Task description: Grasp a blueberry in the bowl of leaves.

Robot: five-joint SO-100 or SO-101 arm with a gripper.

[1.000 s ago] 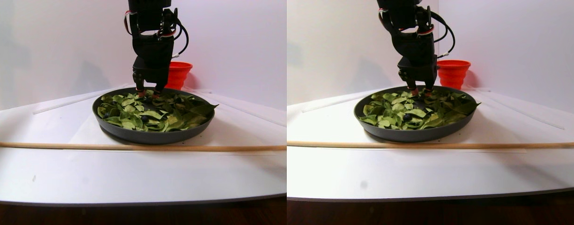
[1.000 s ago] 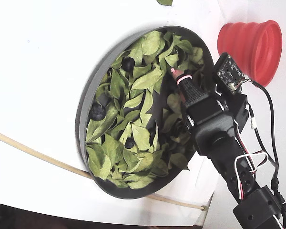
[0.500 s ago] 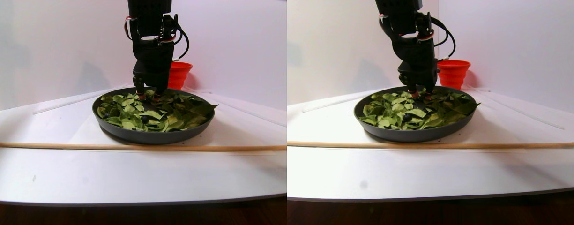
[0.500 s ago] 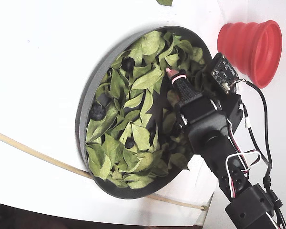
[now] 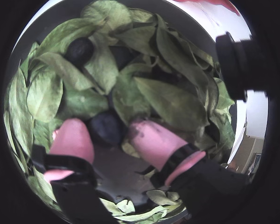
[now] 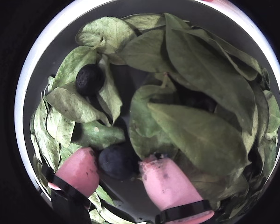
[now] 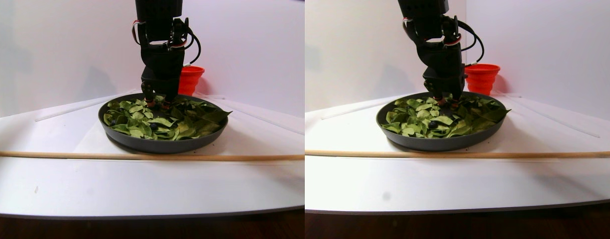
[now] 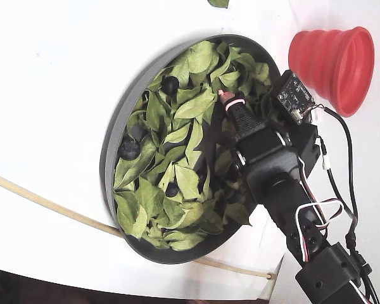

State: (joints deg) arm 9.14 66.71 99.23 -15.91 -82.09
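Note:
The bowl of leaves point(image 8: 114, 136) is a wide dark grey dish full of green leaves; it also shows in the stereo pair view point(image 7: 163, 143). My gripper point(image 5: 105, 125) is down in the bowl, and its pink fingertips point(image 5: 72, 137) stand apart. One blueberry point(image 5: 106, 128) lies on the bare dish floor between them. In another wrist view the gripper point(image 6: 117, 157) flanks the same blueberry point(image 6: 118, 162), which sits against the left fingertip point(image 6: 81, 168) with a small gap to the right one. A second blueberry point(image 6: 89, 79) lies among leaves farther off. More berries point(image 8: 129, 149) show in the fixed view.
A red ribbed cup point(image 8: 332, 60) stands outside the bowl beside the arm. A thin wooden stick point(image 7: 135, 156) lies across the white table in front of the bowl. A white wall stands behind.

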